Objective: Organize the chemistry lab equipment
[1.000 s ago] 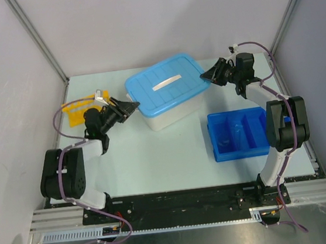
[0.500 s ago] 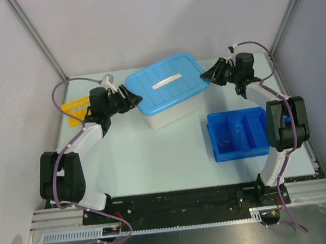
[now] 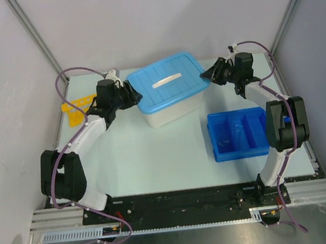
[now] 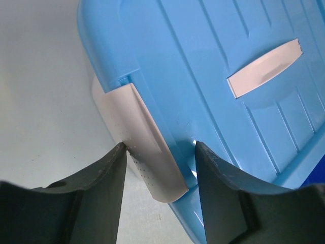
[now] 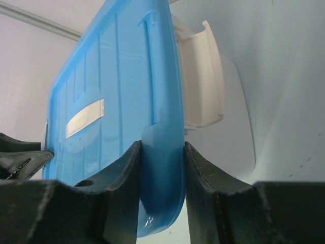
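Yellow rack [image 3: 74, 111] left of left jaws, apart

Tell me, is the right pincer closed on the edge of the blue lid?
Yes, the right pincer has one finger pressed on each face of the blue lid at its rim.

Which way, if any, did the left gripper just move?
Yes. The left gripper went up the view, reaching the left end of the blue lid.
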You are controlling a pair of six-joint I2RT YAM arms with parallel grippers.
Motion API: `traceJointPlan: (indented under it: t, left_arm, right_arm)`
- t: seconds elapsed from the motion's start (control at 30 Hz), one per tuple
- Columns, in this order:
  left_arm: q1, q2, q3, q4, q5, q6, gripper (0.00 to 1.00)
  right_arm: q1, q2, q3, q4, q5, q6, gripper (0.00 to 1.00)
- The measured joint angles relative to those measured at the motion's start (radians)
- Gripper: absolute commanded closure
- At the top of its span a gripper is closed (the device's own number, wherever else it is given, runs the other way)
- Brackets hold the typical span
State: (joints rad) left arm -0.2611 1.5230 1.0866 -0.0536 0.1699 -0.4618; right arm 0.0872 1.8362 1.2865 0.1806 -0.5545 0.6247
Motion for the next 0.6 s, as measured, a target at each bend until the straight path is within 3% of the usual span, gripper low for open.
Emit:
traceJointPlan:
  t: [0.13, 0.23, 0.6]
  left_arm:
    - [-0.011, 0.011, 0.025, -0.026, -0.035, 0.001, 0.53]
    - [-0.014, 0.013, 0.033, -0.035, -0.048, 0.002, 0.48]
    - [0.005, 0.003, 0.032, -0.032, -0.017, 0.051, 0.49]
  right_arm:
    - [0.003, 0.0, 0.001, -0.001, 0.01, -0.002, 0.67]
    - [0.004, 0.0, 0.002, -0.001, 0.012, 0.0, 0.59]
    - [-0.008, -0.001, -0.006, -0.026, -0.037, -0.006, 0.07]
